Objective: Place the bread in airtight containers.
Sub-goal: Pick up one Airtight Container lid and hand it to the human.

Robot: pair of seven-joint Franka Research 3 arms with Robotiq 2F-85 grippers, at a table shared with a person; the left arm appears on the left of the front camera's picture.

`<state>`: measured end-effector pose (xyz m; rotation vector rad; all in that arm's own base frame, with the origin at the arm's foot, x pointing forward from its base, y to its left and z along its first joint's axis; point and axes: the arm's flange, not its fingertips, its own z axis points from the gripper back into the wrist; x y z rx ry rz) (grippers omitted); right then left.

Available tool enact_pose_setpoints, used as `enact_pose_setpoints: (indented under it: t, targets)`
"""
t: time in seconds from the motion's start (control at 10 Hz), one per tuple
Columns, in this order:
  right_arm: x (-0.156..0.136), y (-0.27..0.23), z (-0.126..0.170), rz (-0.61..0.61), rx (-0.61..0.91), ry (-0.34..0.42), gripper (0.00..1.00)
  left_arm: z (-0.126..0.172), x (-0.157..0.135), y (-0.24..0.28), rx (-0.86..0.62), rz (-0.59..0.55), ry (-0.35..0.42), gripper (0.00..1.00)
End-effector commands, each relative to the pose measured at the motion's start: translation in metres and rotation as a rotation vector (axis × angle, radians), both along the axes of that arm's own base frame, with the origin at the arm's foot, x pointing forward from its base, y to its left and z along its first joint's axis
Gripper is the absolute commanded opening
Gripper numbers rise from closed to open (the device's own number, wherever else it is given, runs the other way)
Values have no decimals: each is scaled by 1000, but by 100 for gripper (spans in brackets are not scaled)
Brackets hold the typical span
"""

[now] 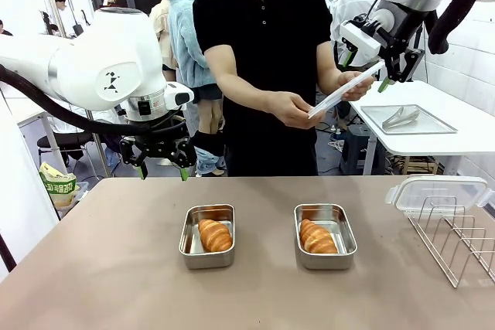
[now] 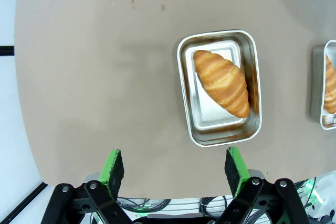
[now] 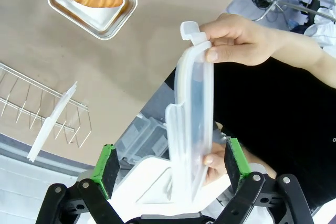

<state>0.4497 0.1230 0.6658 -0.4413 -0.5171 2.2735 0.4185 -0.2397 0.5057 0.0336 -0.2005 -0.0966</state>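
Slanting across their tins (image 1: 207,260), both croissants (image 1: 214,235)

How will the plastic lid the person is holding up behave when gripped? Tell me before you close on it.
The lid looks thin and translucent, so it is probably light and somewhat bendy. It is held beyond the open pads of the right end effector, and its smooth plastic could slip or twist under a pinch.

The left gripper (image 1: 163,169) hangs at the far left, its fingers (image 2: 113,166) pointing straight down and spread wide. The right gripper (image 1: 363,71) sits high at the far right, tilted, fingers wide apart.
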Motion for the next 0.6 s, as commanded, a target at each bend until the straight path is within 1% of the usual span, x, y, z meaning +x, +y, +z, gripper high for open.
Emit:
enact_pose_setpoints:
  t: [0.0,0.5]
  targets:
    - [0,1,1,4,3,-3,100,2,1,2,6,-2,1,100]
    - [0,1,1,4,3,-3,100,2,1,2,6,-2,1,100]
